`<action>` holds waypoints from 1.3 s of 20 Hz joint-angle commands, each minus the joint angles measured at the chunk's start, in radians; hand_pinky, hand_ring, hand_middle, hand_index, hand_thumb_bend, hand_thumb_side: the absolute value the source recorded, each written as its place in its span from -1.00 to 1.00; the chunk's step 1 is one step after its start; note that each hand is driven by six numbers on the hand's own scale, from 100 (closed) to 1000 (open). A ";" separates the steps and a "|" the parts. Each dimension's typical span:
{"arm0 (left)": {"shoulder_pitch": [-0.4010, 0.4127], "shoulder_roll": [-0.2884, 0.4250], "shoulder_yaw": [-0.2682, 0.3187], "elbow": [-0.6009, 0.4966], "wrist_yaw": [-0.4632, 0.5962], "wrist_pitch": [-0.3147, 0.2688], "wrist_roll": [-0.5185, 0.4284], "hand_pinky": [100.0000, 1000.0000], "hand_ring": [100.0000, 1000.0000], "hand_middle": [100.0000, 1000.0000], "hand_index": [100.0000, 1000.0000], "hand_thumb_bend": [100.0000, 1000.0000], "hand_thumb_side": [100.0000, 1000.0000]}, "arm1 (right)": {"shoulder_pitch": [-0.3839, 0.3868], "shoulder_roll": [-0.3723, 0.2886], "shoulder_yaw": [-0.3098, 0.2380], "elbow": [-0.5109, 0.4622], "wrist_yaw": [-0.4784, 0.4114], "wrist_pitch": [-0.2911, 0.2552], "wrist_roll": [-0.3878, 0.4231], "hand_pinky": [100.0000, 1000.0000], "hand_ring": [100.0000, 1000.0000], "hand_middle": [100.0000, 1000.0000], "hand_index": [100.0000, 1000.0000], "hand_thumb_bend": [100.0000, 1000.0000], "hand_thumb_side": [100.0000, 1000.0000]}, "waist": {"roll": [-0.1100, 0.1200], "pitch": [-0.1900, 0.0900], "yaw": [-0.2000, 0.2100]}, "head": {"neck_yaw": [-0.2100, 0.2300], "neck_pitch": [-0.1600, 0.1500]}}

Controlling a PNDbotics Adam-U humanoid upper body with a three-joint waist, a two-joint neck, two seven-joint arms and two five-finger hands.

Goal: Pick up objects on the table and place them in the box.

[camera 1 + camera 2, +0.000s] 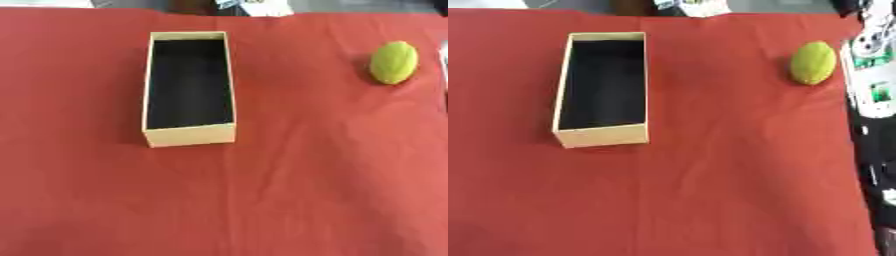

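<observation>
counter point(332, 200): red cloth | box point(189, 135): long, open-topped, left of centre, dark inside, looks empty | ball point(393, 62): yellow-green, round, perhaps a tennis ball, far right, well apart from box; probably light, stiff, prone to roll, best grasped across its middle | robot hand: partly in view at the right edge, state unknown

- The box point(189, 134) is long, rectangular and open-topped, with pale tan walls and a dark inside. It stands upright on the red cloth, left of the middle, its long side running away from the robot. Nothing shows inside it.
- A yellow-green round object point(393, 62), like a tennis ball, lies on the cloth near the far right edge, well apart from the box.
</observation>
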 commanded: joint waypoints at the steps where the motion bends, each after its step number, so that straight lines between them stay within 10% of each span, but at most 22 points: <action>1: -0.001 0.017 0.008 -0.015 -0.002 -0.001 -0.003 0.08 0.56 0.64 0.32 -0.80 0.36 | -0.010 -0.021 -0.009 -0.019 0.001 0.000 0.001 0.48 0.39 0.28 0.58 -1.00 0.32 | 0.003 -0.017 -0.001 | 0.002 0.003; 16: 0.003 0.018 0.010 -0.015 -0.007 0.000 -0.004 0.08 0.57 0.65 0.32 -0.80 0.36 | 0.014 -0.118 0.001 0.062 0.055 0.053 0.048 0.56 0.55 0.44 0.68 -1.00 0.33 | -0.002 -0.017 -0.005 | 0.011 0.012; 26: 0.008 0.021 0.010 -0.015 -0.012 0.001 -0.006 0.08 0.57 0.65 0.32 -0.80 0.37 | -0.038 -0.262 0.078 0.134 0.414 0.064 0.574 0.82 0.90 0.75 0.86 -1.00 -0.15 | -0.007 -0.020 -0.009 | 0.016 0.022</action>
